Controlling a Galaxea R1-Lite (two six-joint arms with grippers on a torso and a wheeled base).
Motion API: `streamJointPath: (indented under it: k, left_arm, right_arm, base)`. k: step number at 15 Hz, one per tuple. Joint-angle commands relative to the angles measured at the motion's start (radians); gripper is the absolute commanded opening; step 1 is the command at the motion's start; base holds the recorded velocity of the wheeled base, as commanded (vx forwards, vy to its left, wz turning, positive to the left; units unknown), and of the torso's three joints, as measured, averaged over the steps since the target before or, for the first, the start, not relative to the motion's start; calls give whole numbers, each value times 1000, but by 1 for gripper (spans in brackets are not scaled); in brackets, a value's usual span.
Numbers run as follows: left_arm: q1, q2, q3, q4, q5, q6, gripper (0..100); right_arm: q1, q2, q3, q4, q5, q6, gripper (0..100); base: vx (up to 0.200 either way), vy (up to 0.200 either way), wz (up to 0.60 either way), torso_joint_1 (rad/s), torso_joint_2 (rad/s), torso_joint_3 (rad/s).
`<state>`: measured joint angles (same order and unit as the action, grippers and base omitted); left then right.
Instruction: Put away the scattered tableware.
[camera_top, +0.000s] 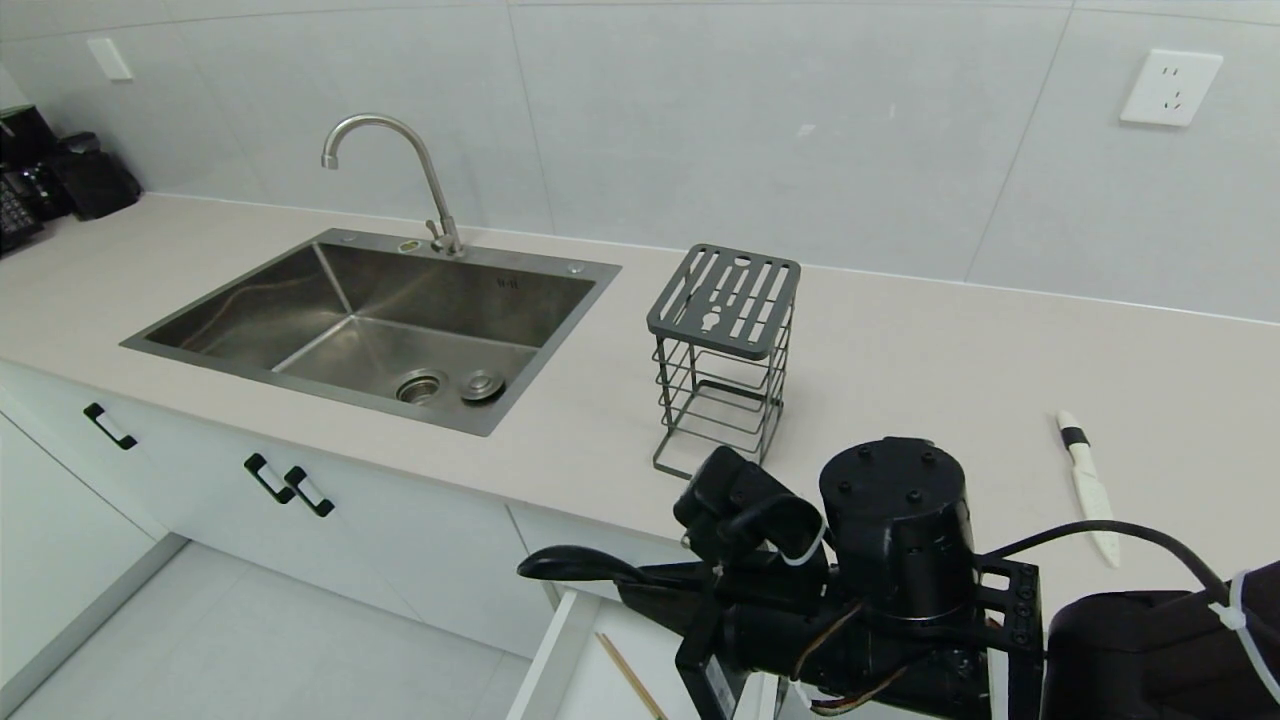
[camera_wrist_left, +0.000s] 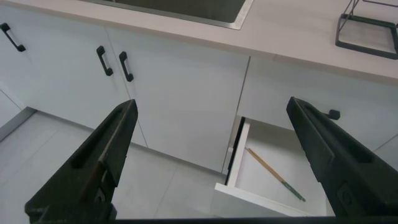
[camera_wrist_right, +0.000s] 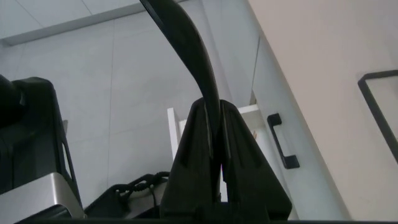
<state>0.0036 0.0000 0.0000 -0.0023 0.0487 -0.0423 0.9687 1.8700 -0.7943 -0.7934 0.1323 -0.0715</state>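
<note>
Right claw (camera_top: 665, 578): pressed together on the handle of a black utensil (camera_top: 575, 565). It hangs in front of the counter's near edge, near the rack.
Black utensil: long and dark, and its rounded end points left, out past the claw. In the right wrist view the handle (camera_wrist_right: 186, 46) rises from between the closed fingers (camera_wrist_right: 189, 134).
Left claw (camera_wrist_left: 210, 109): spread wide and holding nothing. It faces the white cabinet fronts below the counter.
Drawer (camera_top: 560, 640): open, below the counter's near edge and just under the held utensil. Its white wall (camera_wrist_left: 239, 155) stands out from the cabinet front.
Stick (camera_wrist_left: 273, 173): thin and wooden with a darker tip. It lies slantwise on the drawer floor and also shows in the head view (camera_top: 630, 678).
Knife (camera_top: 1088, 487): white with a black band near its far end. It lies flat on the right of the counter, well apart from the rack.
Rack (camera_top: 722, 360): a grey wire frame with a slotted top, upright at mid-counter, to the right of the sink.
Sink (camera_top: 300, 386): a steel basin set into the counter on the left, with a drain and a stopper in its floor.
Tap (camera_top: 400, 160): curved, at the sink's far rim.
Counter (camera_top: 950, 380): pale, running left to right below a tiled wall.
Socket (camera_top: 1170, 87): white, on the wall at far right.
Cabinet handles (camera_top: 290, 485): black, on the white doors under the sink.
</note>
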Motion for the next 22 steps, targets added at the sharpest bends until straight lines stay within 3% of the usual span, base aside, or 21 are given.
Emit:
streamJointPath:
  k: [1,10,13,15,22]
  left_arm:
    - [-1,0,0,-1,0,-1,100]
    - [1,0,0,-1,0,-1,100]
    - [1,0,0,-1,0,-1,100]
    - [1,0,0,-1,0,-1,100]
    - [-1,0,0,-1,0,-1,100]
  right_arm:
    - [2,5,-5,11,-2,-1,0]
    - [13,5,-39,16,-11,-1,0]
    - [31,3,-120,88,-63,1,0]
    - [38,5,-168,126,-82,-1,0]
    - [58,-8,-151,131,-82,-4,0]
  base:
    - [0,0,0,0,0,0]
    - [0,0,0,-17,31,16]
    - [0,0,0,-79,159,80]
    - [0,0,0,-146,273,139]
    - [0,0,0,-205,409,200]
